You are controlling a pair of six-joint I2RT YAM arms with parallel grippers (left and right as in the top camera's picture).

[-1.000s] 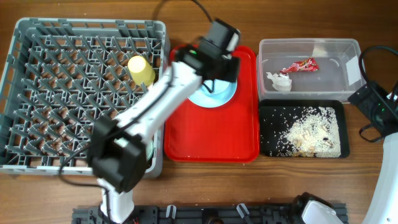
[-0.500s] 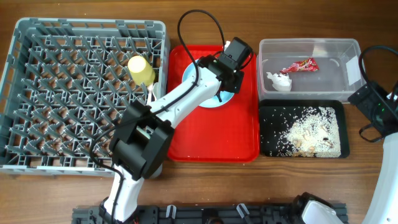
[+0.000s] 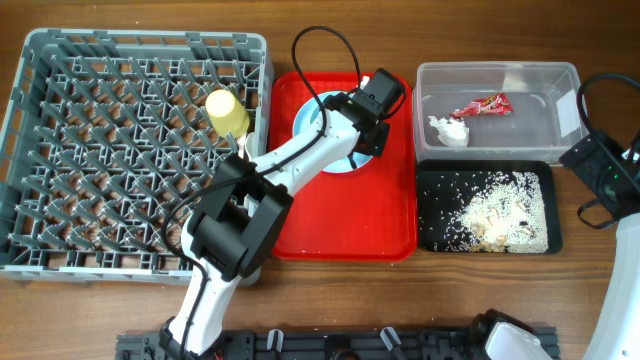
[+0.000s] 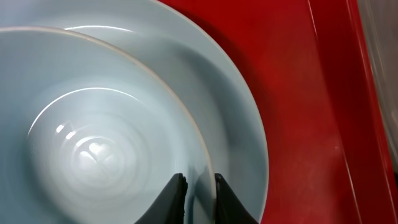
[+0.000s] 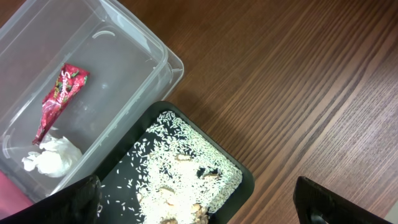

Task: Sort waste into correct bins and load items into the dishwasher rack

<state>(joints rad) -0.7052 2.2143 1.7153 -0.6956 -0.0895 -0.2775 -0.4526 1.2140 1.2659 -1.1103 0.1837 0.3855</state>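
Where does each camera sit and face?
Overhead: above table, straight down on rack, red tray, tub, black tray; left arm shows.
Left wrist: on left gripper, facing down at bowl on plate; fingers clamp its rim.
Right wrist: on right gripper, facing down at tub, black tray; open fingers at bottom corners.
Shared: overhead and right wrist show wrapper, napkin, rice.

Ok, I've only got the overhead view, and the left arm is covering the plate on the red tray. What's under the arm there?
Observer: An empty light blue bowl is sitting on the plate.
Operator: Do the left jaws have it?
Observer: Yes. In the left wrist view they're closed on its rim, one side inside the bowl and one outside.
Operator: And the right jaws?
Observer: The right wrist view shows them wide open with nothing between them.
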